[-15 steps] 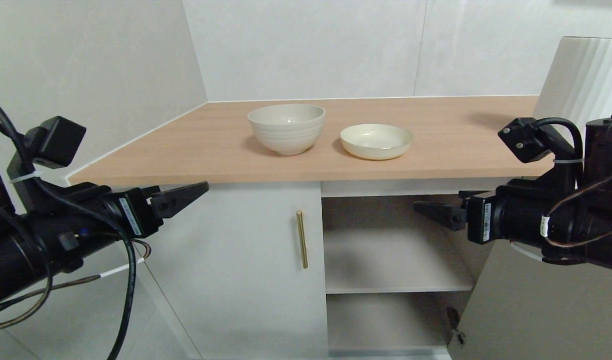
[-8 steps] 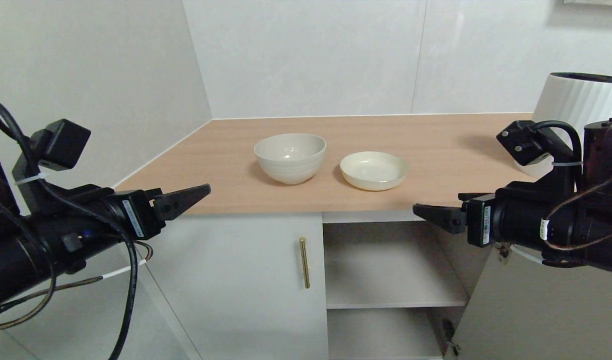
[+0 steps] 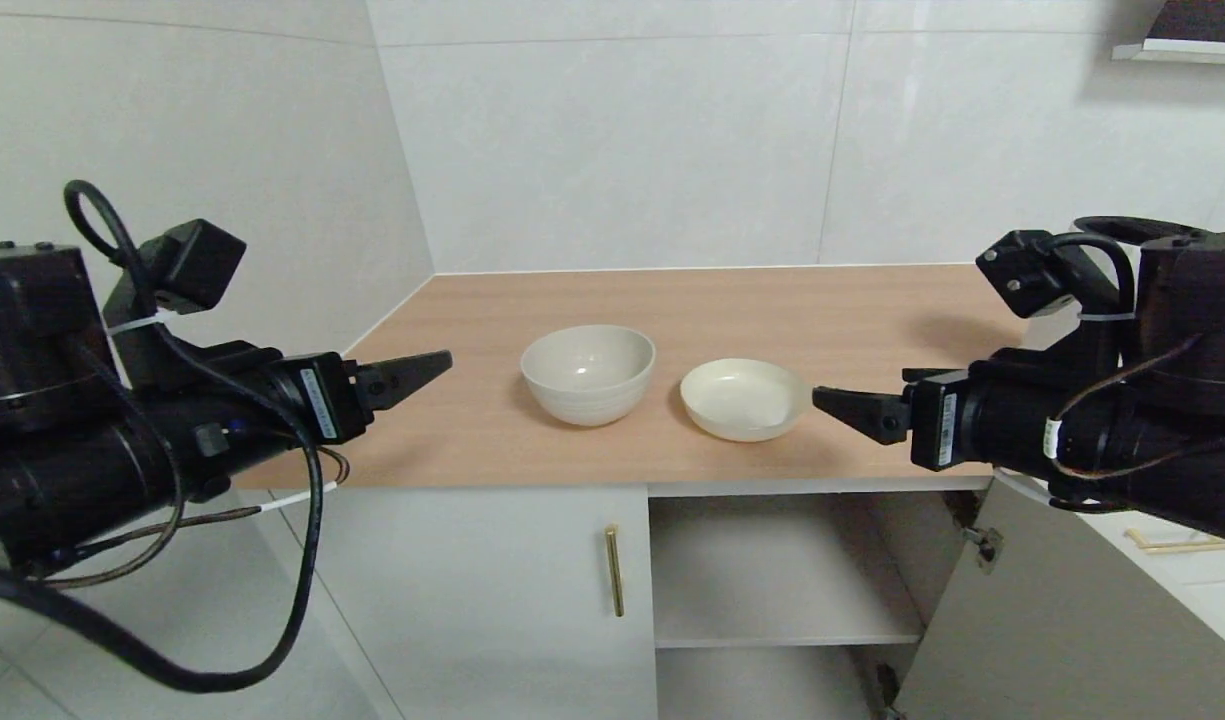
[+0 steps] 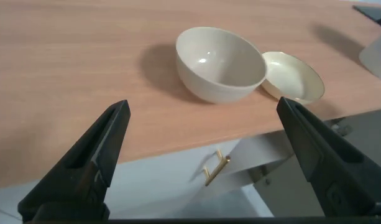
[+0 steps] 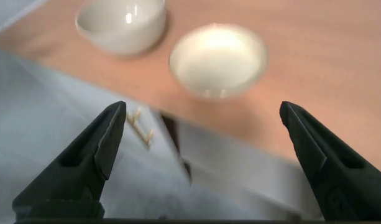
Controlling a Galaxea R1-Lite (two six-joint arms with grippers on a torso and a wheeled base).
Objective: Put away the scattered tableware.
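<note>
Bowl (image 3: 587,372) beside dish (image 3: 744,398) on counter (image 3: 492,320); left tool (image 4: 202,106), right tool (image 5: 202,106) splayed, empty; open cabinet (image 3: 772,570) below.

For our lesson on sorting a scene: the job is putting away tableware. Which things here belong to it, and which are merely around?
Belong to the job:
deep bowl
shallow dish
open cupboard, likely where they go

Merely around:
wooden counter
closed door
brass handle
tiled wall
</note>
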